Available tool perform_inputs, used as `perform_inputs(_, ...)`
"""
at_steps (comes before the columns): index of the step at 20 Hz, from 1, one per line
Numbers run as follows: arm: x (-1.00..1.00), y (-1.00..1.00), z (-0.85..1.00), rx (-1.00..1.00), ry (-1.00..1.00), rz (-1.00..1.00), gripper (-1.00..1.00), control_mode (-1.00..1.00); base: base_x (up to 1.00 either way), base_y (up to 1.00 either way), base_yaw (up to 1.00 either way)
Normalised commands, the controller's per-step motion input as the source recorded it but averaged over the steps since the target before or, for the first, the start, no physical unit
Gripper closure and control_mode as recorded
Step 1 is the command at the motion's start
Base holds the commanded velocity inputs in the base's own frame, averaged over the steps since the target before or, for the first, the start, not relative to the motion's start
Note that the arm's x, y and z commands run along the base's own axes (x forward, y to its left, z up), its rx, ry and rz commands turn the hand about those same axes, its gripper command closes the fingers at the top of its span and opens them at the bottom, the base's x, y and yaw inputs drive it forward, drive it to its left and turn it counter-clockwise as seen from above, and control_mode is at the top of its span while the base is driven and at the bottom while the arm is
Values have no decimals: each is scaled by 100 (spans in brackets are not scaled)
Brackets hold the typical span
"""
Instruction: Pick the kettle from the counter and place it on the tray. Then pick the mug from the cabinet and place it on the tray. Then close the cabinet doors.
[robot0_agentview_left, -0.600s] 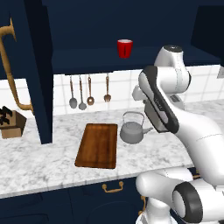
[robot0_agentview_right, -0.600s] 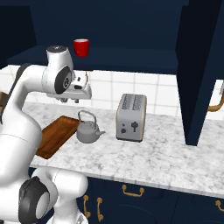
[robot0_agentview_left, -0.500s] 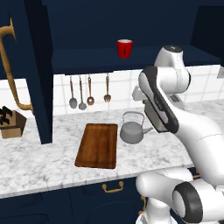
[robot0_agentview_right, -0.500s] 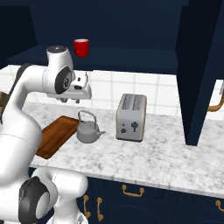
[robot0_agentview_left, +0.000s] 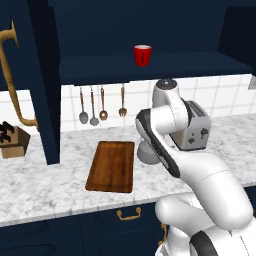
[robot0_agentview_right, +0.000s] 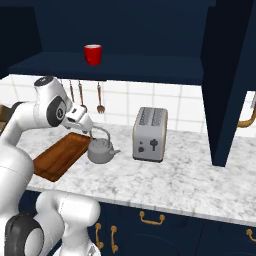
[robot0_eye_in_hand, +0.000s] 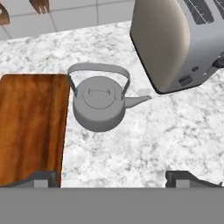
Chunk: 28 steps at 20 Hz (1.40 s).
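The grey kettle (robot0_eye_in_hand: 99, 105) stands on the marbled counter (robot0_agentview_right: 175, 180) between the wooden tray (robot0_eye_in_hand: 30, 127) and the toaster, spout toward the toaster. My gripper (robot0_eye_in_hand: 114, 178) hangs open just above it, fingertips (robot0_eye_in_hand: 41, 178) set wide apart. From the right base, the gripper (robot0_agentview_right: 92, 132) sits by the kettle's (robot0_agentview_right: 101, 151) wire handle, not touching. In the left base view my arm covers most of the kettle (robot0_agentview_left: 144, 155). The tray (robot0_agentview_left: 111, 166) is bare. The red mug (robot0_agentview_left: 142, 55) stands on the shelf of the navy cabinet (robot0_agentview_left: 150, 68). Both cabinet doors (robot0_agentview_left: 42, 85) (robot0_agentview_right: 227, 85) stand open.
A silver toaster (robot0_agentview_right: 149, 134) stands close to the right of the kettle. Utensils (robot0_agentview_left: 92, 106) hang on the tiled wall behind the tray. A knife block (robot0_agentview_left: 11, 141) sits at the far left of the counter. Navy drawers with brass pulls (robot0_agentview_right: 151, 218) run below the counter edge.
My arm has dropped and swung left, bringing the open gripper down close over the kettle. In the left base view the arm now covers the kettle. The other things have not moved.
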Motion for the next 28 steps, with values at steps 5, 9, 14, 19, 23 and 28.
perform_inputs(5,3,-3,-2,1,5,-2,-100,-100,0,0,0)
perform_inputs(9,40,0,-18,-7,11,-1,-100,-100,0,0,0)
perform_inputs(14,85,-22,-1,-1,18,1,-100,-100,0,0,0)
perform_inputs(19,55,-4,-2,-3,6,12,-100,-100,0,0,0)
perform_inputs(23,36,-17,-23,-13,0,31,-100,-100,0,0,0)
perform_inputs(28,22,-29,-39,-10,1,47,-100,-100,0,0,0)
